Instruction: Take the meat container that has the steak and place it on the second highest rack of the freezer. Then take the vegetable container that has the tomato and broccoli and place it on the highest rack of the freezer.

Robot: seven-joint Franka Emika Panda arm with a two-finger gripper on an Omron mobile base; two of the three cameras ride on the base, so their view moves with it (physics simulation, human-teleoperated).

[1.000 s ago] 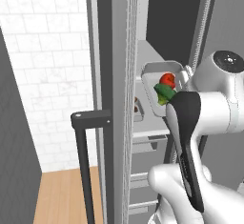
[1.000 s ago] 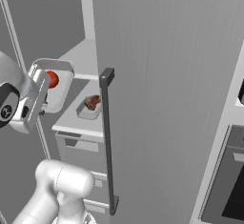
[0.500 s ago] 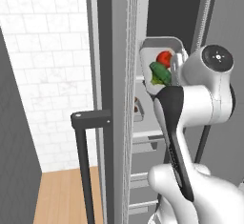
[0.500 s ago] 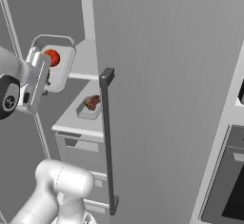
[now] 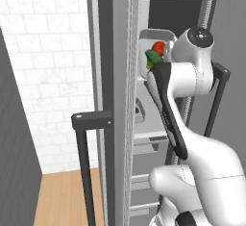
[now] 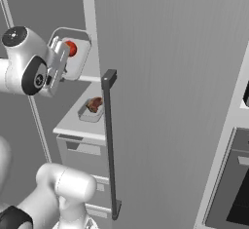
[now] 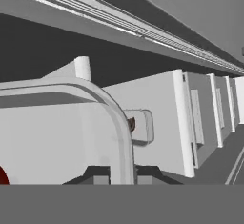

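**Asker:** Where is the gripper, and is it carrying anything?

**Describer:** In the right base view the gripper (image 6: pixel 62 57) sits at about ten o'clock, high inside the open freezer (image 6: pixel 170 77). It is clenched on the rim of the vegetable container (image 6: pixel 80 60), a pale tray with rounded corners, tipped up so its inside faces outward. In the hand view the two dark fingertips (image 7: pixel 97 174) pinch that tray's rim (image 7: pixel 121 137) from either side, at six o'clock.

**Asker:** What is in the tray?

**Describer:** The tomato (image 6: pixel 71 48), a glossy red ball, rests against the tray's floor. In the left base view the tomato (image 5: pixel 159 46) sits at about one o'clock, with the broccoli (image 5: pixel 153 58), a dark green floret, touching it at its seven o'clock.

**Asker:** And the other container?

**Describer:** The meat container (image 6: pixel 90 111) lies flat on a light grey shelf, the second highest rack (image 6: pixel 73 123), below the gripper at about nine o'clock in the right base view. The steak (image 6: pixel 94 104), a brown and reddish chunk, lies inside it. In the hand view this tray (image 7: pixel 142 126) is small, near centre.

**Asker:** What else is near?

**Describer:** Grey drawers (image 6: pixel 80 150) sit under that shelf, and a black bar handle (image 6: pixel 111 145) runs down the door.
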